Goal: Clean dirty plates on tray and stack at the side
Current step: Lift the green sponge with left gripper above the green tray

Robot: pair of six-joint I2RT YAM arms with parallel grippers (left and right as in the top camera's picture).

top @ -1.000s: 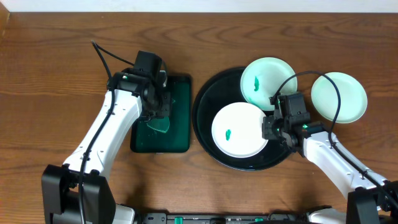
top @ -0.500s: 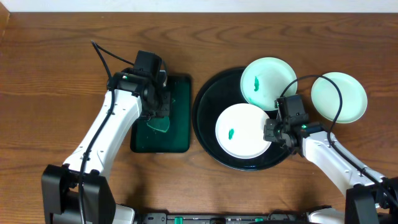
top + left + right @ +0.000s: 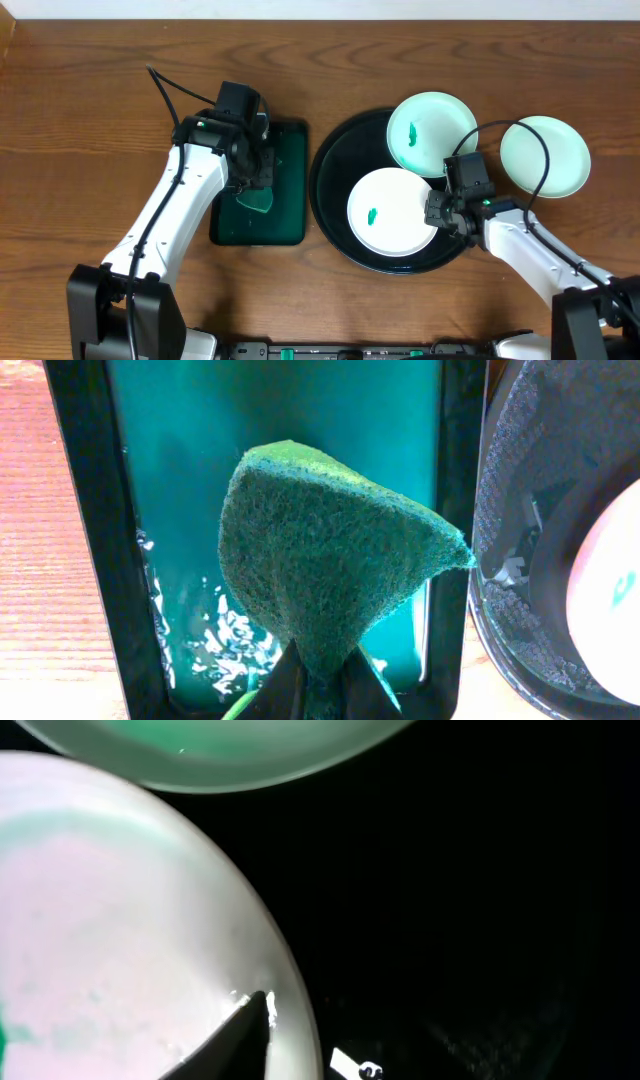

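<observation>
Pinching a green sponge (image 3: 325,550) in the closed left gripper (image 3: 322,672), over the wet dark green tray (image 3: 300,410). Opening the right gripper at the right rim of the front plate (image 3: 385,215), inside the black tray (image 3: 328,190); 1 green smear on it. Behind, at the tray's back-right edge, a smeared 2nd plate (image 3: 430,125). Right of the tray, on the table (image 3: 100,100), a 3rd plate (image 3: 545,157).

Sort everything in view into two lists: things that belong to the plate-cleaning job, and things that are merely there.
Belongs to the job: front plate, back plate, plate off the tray, black tray, green scouring pad, green water tray.
Merely there: wooden table, arm cable.
</observation>
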